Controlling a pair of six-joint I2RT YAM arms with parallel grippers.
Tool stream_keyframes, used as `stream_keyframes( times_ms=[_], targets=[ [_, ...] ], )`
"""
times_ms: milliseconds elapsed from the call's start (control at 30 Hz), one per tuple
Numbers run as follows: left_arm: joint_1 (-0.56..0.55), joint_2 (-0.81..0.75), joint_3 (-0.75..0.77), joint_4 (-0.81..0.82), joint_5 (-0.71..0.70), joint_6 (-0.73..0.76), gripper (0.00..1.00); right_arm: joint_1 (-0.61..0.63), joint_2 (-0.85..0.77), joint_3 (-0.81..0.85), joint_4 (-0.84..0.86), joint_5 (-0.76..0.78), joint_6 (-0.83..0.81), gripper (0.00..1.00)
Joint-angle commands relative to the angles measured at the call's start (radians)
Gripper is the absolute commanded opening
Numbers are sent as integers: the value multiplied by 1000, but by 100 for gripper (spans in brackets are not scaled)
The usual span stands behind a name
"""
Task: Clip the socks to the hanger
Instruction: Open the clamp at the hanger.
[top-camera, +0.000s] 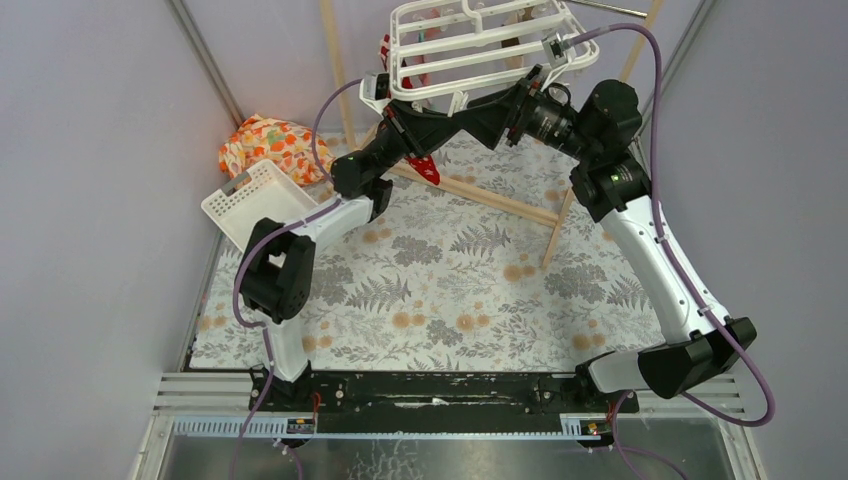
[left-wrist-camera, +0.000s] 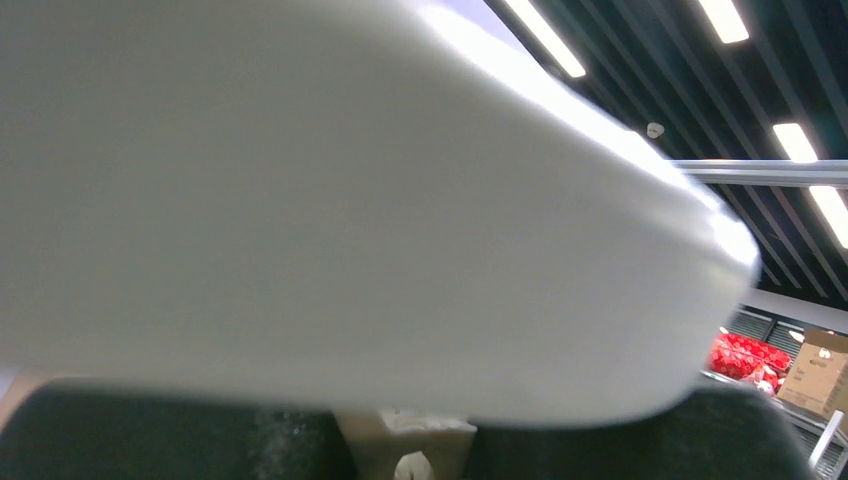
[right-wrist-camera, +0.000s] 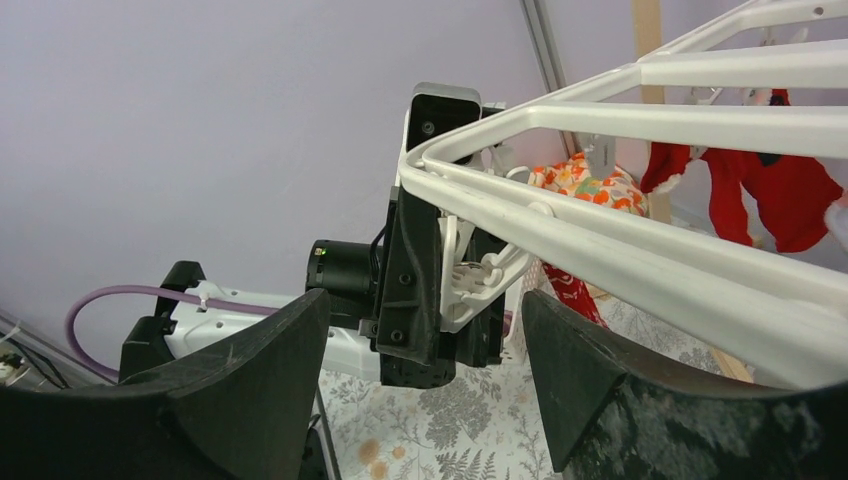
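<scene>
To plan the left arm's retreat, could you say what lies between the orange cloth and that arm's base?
The white basket lies there, then the arm's own elbow, as the top view shows.

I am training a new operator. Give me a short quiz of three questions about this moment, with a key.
1. True or false: the jaws of the right gripper stand open.
2. Which gripper grips a corner of the hanger? A. the left gripper B. the right gripper C. neither
3. Fill in: the sock hanging under the hanger is mostly ___.
Key: 1 true; 2 C; 3 red.
</scene>
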Motion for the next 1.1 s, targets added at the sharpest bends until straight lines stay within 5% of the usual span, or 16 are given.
stream_keyframes(
  times_ms=[0,1067],
  targets=[
    [-14,10,42,53,18,-35,0,11,-17,-3,54,49,-16,77],
    [-36,19,32,56,10,-47,0,38,30,-9,154,79,20,70]
  ],
)
